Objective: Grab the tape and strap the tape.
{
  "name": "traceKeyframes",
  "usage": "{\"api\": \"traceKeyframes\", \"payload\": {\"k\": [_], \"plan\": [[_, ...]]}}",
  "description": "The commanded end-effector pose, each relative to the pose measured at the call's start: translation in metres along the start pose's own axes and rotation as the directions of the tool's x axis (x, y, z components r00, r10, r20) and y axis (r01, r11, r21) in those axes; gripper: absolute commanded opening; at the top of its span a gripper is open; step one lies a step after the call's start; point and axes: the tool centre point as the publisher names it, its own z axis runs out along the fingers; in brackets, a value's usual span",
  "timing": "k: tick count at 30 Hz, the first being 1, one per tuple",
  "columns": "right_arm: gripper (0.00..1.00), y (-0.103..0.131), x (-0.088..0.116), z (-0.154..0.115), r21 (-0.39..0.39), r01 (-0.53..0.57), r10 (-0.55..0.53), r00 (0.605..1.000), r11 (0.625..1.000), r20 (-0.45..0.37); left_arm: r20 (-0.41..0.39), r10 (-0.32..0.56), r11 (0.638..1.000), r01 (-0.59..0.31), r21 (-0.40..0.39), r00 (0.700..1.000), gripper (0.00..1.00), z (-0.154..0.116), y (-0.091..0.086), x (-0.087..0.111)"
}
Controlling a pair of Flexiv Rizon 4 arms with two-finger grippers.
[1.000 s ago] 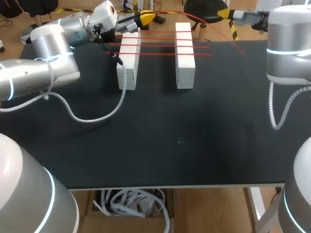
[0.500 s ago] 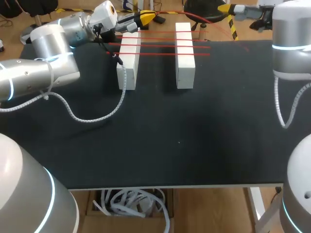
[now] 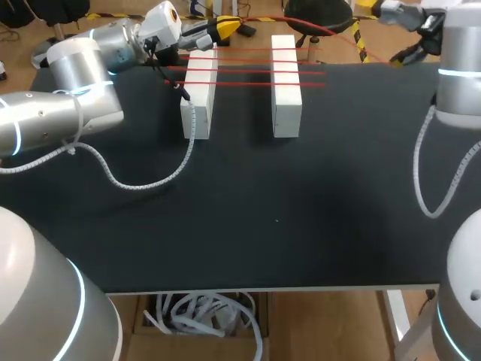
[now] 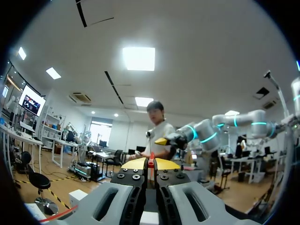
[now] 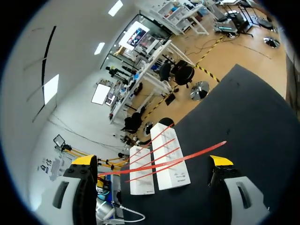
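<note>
Two white blocks (image 3: 198,94) (image 3: 285,83) stand side by side at the far middle of the black table. Four strands of red tape (image 3: 242,71) run across their tops. My left gripper (image 3: 225,27) hovers just behind the left block, shut on the tape's end (image 4: 151,162), which shows red between its yellow tips. My right gripper (image 3: 376,7) is high at the far right corner, open. In the right wrist view a loose tape strand (image 5: 178,161) crosses the wide gap between its fingers (image 5: 84,160) without touching either one, above the blocks (image 5: 171,161).
The left arm's spiral cable (image 3: 150,180) sags onto the table left of the blocks. The black table top (image 3: 278,218) stretches toward me as far as its front edge (image 3: 270,288).
My right arm has swung back and to the right, toward the far right corner. The loose tape strand has shifted with it. The left arm has held still.
</note>
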Motion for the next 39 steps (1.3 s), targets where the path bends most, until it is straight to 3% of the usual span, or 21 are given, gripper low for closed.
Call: {"api": "traceKeyframes", "payload": {"k": [1, 8, 16, 23, 32, 39], "plan": [[1.00, -0.011, -0.022, 0.010, -0.149, -0.142, 0.098, 0.957, 0.979, -0.271, -0.003, -0.001, 1.000, 0.001, 0.001, 1.000, 0.00, 0.000, 0.001, -0.001], [1.00, -0.023, -0.028, 0.021, -0.173, -0.189, 0.131, 0.945, 0.966, -0.300, -0.003, -0.001, 1.000, 0.001, 0.001, 1.000, 0.00, 0.000, 0.001, -0.001], [1.00, -0.025, -0.025, 0.027, -0.273, -0.262, 0.190, 0.946, 0.926, -0.263, -0.003, -0.001, 1.000, 0.001, 0.001, 1.000, 0.00, 0.000, 0.001, -0.001], [1.00, -0.029, -0.020, 0.031, -0.265, -0.294, 0.225, 0.939, 0.918, -0.261, -0.003, -0.001, 1.000, 0.001, 0.001, 1.000, 0.00, 0.000, 0.001, -0.001], [1.00, -0.012, -0.028, 0.018, -0.312, -0.286, 0.206, 0.942, 0.906, -0.266, -0.003, -0.001, 1.000, 0.001, 0.001, 1.000, 0.00, 0.000, 0.001, -0.001], [1.00, -0.004, -0.034, 0.026, -0.322, -0.301, 0.207, 0.933, 0.898, -0.293, -0.003, -0.001, 1.000, 0.001, 0.001, 1.000, 0.00, 0.000, 0.001, -0.001]]}}
